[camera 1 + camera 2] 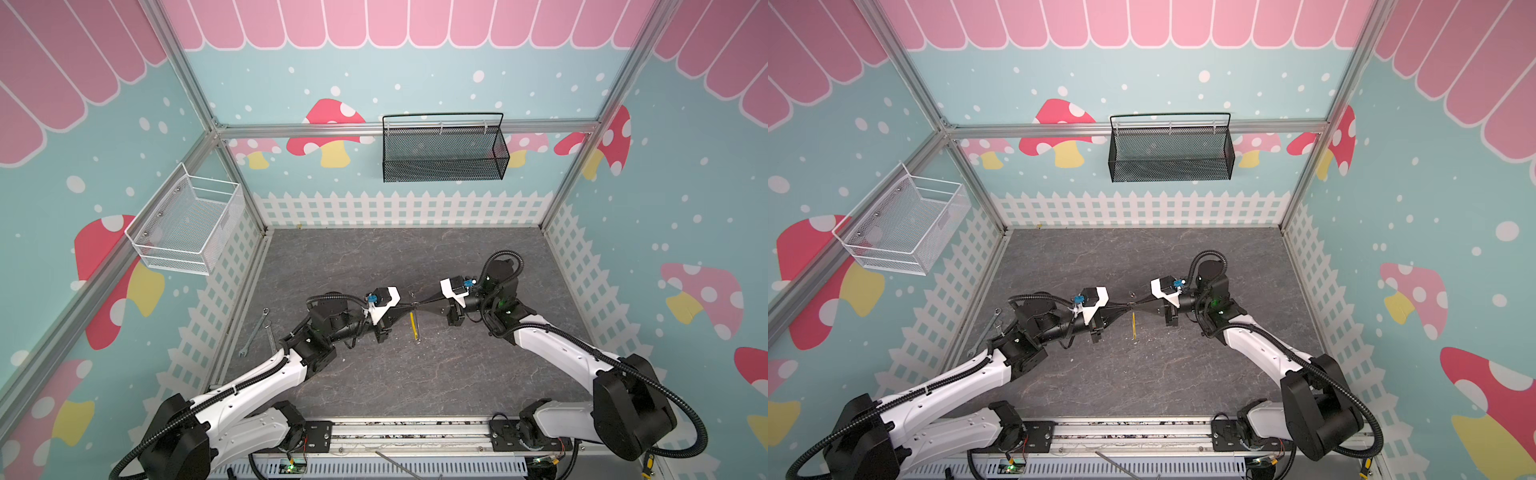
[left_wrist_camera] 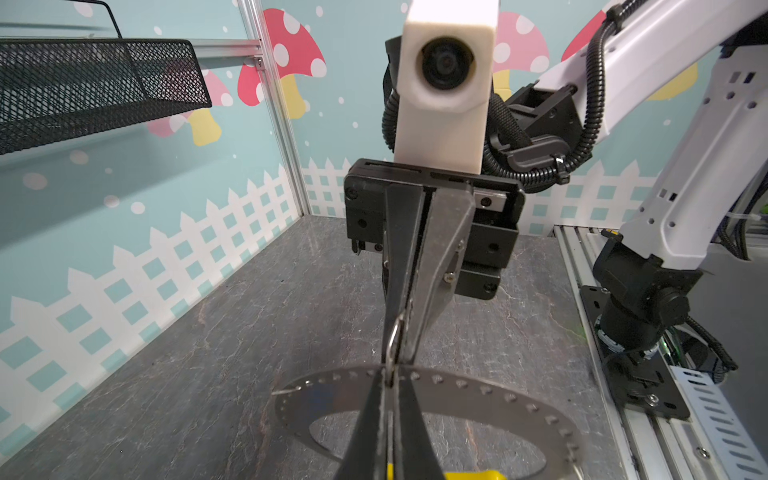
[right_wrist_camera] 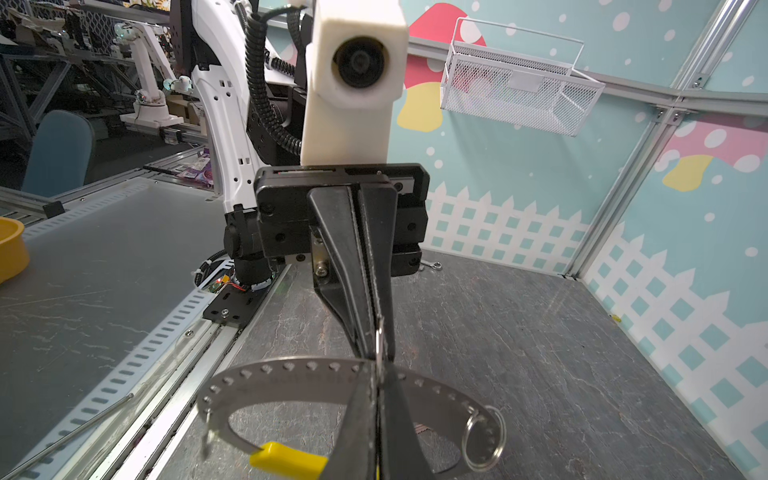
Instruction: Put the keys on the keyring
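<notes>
Silver wire of the keyring (image 2: 394, 338) is pinched from both sides: left fingers (image 2: 365, 428) and right fingers (image 2: 440, 249), each clamped on it, meet tip to tip above the counter (image 1: 374, 374), the strap (image 3: 291, 378) dangling below. Any uneven pull or twist could spring the thin ring from one grip, or bend it.
</notes>
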Action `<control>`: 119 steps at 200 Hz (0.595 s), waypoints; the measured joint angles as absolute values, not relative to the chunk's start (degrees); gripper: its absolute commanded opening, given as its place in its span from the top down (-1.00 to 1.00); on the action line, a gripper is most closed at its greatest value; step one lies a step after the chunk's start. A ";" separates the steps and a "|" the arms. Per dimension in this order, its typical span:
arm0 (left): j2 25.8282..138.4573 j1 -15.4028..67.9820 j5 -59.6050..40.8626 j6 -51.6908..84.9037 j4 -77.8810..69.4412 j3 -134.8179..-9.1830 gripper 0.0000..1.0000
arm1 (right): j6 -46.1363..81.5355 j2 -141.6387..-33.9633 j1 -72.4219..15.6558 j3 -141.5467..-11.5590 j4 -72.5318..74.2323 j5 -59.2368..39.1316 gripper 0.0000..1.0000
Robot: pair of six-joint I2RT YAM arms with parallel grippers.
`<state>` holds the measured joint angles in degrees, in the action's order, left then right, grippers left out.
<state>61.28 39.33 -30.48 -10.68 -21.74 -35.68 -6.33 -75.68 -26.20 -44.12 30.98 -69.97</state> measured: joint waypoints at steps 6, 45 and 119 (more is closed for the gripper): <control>61.28 39.29 -30.52 -10.68 -21.74 -35.73 0.92 | -6.33 -75.70 -26.20 -44.14 31.00 -69.97 0.99; 61.28 39.09 -30.74 -10.68 -21.69 -36.07 0.76 | -6.31 -75.99 -26.13 -44.66 31.20 -70.30 0.97; 61.28 39.03 -30.98 -10.76 -21.71 -36.71 0.87 | -5.89 -76.93 -25.93 -44.77 31.33 -71.35 0.96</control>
